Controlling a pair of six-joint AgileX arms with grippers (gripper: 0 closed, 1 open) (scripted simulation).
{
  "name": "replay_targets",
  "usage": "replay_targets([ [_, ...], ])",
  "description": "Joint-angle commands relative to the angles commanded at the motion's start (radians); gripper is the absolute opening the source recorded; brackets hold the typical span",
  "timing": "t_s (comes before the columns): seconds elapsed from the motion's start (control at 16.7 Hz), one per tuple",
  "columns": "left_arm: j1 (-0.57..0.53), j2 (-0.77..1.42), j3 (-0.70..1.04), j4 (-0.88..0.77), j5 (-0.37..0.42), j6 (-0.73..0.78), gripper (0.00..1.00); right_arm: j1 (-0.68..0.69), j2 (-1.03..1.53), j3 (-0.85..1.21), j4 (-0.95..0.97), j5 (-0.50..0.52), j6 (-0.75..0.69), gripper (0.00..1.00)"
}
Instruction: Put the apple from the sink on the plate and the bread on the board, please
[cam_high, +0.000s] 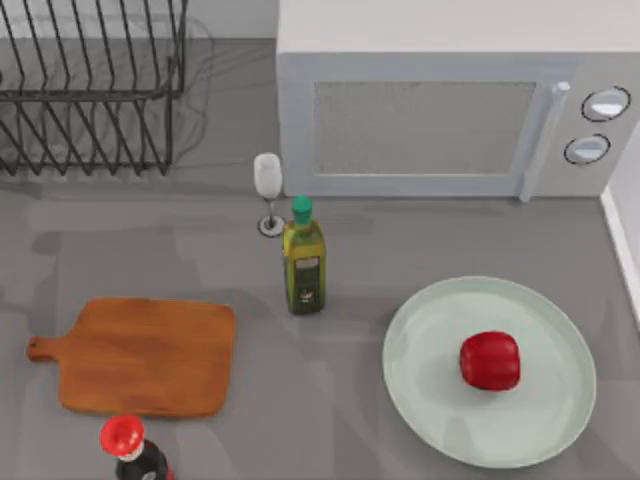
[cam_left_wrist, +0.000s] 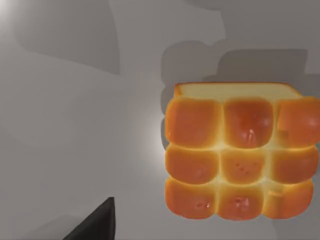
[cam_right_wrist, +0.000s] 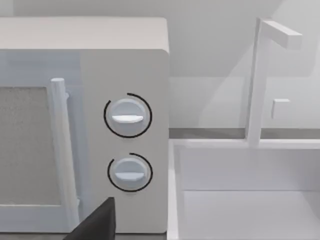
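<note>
The red apple (cam_high: 490, 361) rests on the pale mint-green plate (cam_high: 430, 400) at the table's right, a little right of the plate's centre. At the left the brown wooden board (cam_high: 145, 355) lies bare, its handle pointing left. The bread (cam_left_wrist: 240, 152), a golden-brown block of rolls, lies on a grey surface in the left wrist view, close under that camera. A dark part of my left gripper (cam_left_wrist: 97, 225) shows beside the bread and apart from it. The white sink (cam_right_wrist: 240, 200) with its tap (cam_right_wrist: 260, 75) appears past a dark part of my right gripper (cam_right_wrist: 100, 222).
A white microwave (cam_high: 440, 100) stands at the back. In front of it are a wine glass (cam_high: 268, 185) and a green-capped oil bottle (cam_high: 303, 260). A black dish rack (cam_high: 90, 85) fills the back left. A dark bottle with a red cap (cam_high: 125, 440) stands below the board.
</note>
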Motion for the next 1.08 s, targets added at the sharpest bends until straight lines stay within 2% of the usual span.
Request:
replay_targets([
  [0.3,-0.003,0.007,-0.016,0.019,0.000,-0.002,1.00,0.000,0.000,0.000,0.000,0.000,0.000,1.00],
  [0.66,0.001,0.096,-0.127,0.230,0.001,0.002,1.00,0.000,0.000,0.000,0.000,0.000,0.000,1.00],
  [0.96,0.002,0.109,-0.143,0.252,0.001,0.003,1.00,0.000,0.000,0.000,0.000,0.000,0.000,1.00],
  [1.08,0.002,0.109,-0.143,0.252,0.001,0.003,0.85,0.000,0.000,0.000,0.000,0.000,0.000,1.00],
])
